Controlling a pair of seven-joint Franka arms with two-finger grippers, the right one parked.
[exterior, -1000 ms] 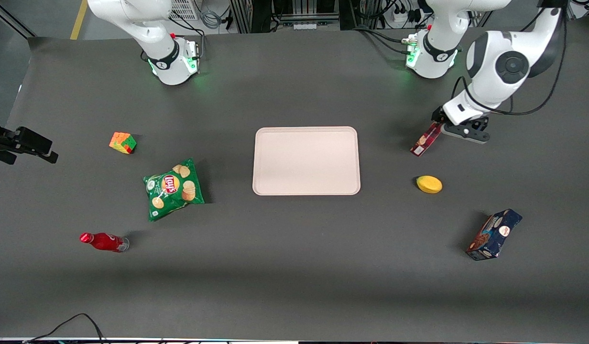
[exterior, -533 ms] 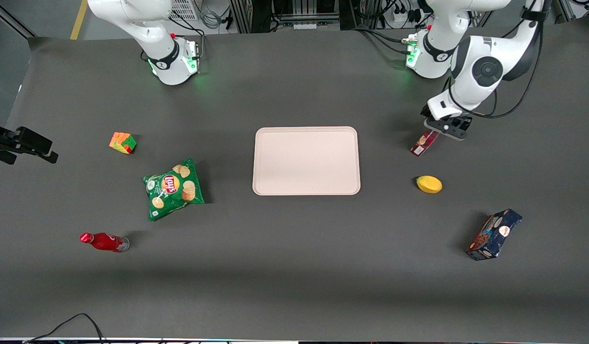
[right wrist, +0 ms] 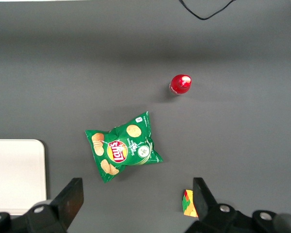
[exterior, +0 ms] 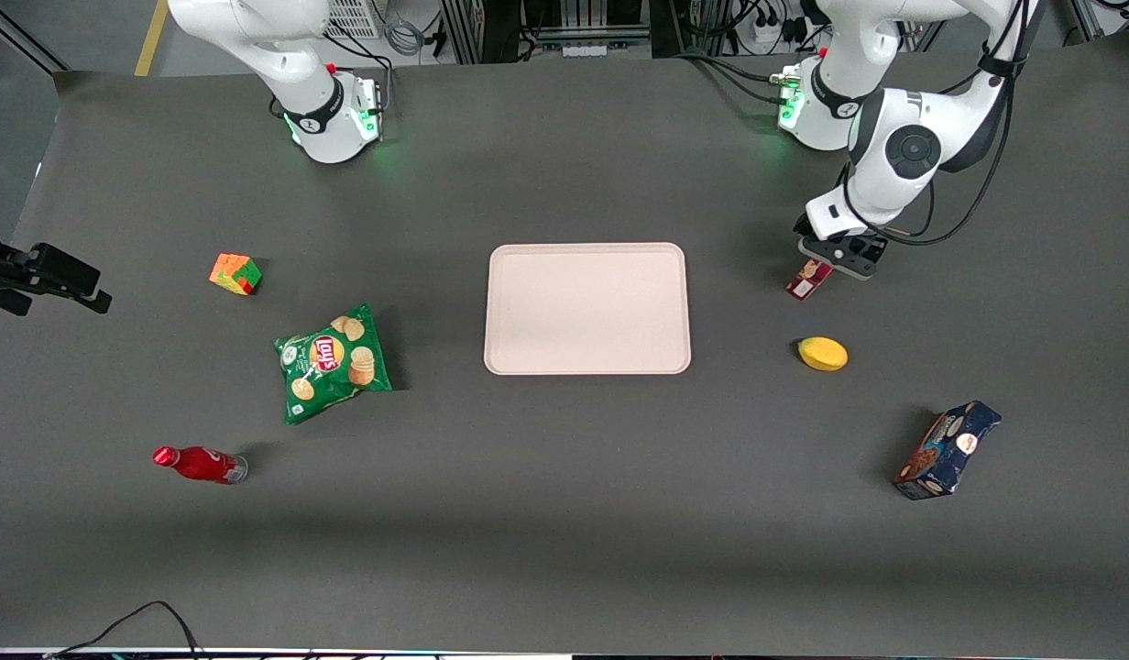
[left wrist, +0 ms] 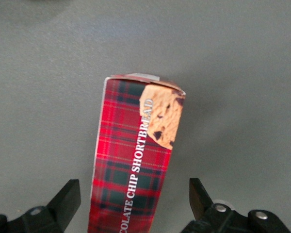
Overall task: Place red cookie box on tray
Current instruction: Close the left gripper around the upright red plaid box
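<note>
The red cookie box (exterior: 808, 278) lies on the table toward the working arm's end, beside the tray (exterior: 587, 308). Only its white-ended near part shows under the arm in the front view. In the left wrist view it is a dark-red plaid carton (left wrist: 131, 165) with a cookie picture. My gripper (exterior: 835, 255) is over the box's farther part. In the wrist view the gripper (left wrist: 134, 201) is open, with one finger on each side of the box and gaps between them and the carton. The pale pinkish tray holds nothing.
A yellow lemon-like object (exterior: 822, 353) lies nearer the camera than the red box. A dark-blue cookie box (exterior: 947, 449) lies nearer still. Toward the parked arm's end are a green chip bag (exterior: 332, 361), a colour cube (exterior: 235, 273) and a red bottle (exterior: 198, 464).
The left arm has swung toward the tray end of the box and come over it. The gripper now straddles the carton and hides more of it. The box has not moved.
</note>
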